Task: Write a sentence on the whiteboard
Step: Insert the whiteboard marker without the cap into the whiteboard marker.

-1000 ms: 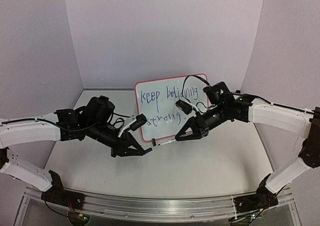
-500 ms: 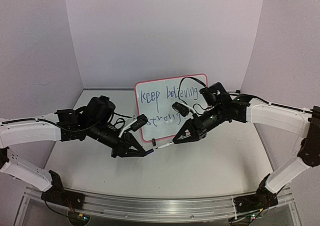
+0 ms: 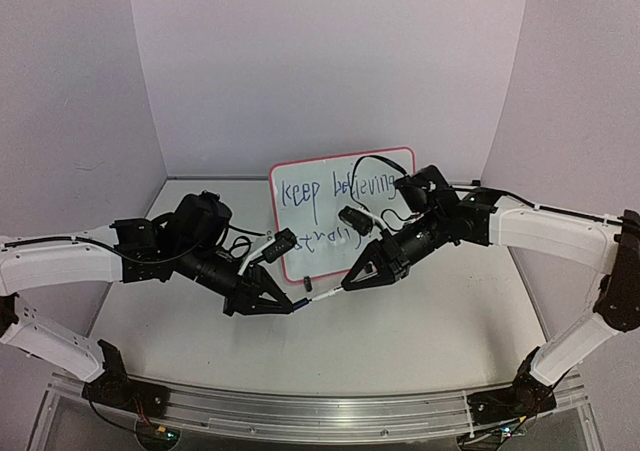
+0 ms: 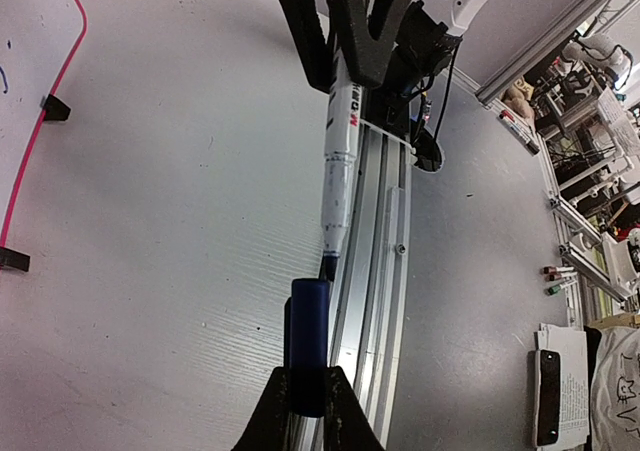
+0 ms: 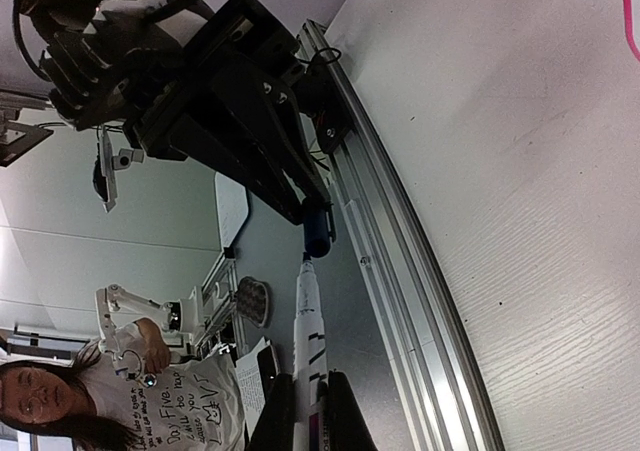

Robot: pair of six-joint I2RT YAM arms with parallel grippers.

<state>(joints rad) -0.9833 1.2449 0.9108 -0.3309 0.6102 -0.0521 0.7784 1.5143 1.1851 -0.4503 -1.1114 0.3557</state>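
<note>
Left gripper (image 4: 305, 396) clenching blue cap (image 4: 308, 336); right gripper (image 5: 308, 401) pinching marker (image 5: 308, 316), tip lining up with cap mouth, probably for recapping. Whiteboard (image 3: 296, 263) standing behind both, sentence (image 3: 300, 193) looking finished.

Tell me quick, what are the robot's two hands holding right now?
The left gripper: shut on the blue cap.
The right gripper: shut on the marker.

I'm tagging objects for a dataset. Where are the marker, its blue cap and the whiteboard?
marker (image 4: 338, 161): left wrist view, middle of the white barrel.
blue cap (image 4: 308, 336): left wrist view, middle of its side.
whiteboard (image 3: 297, 223): top external view, bare white patch between the two written lines.
</note>
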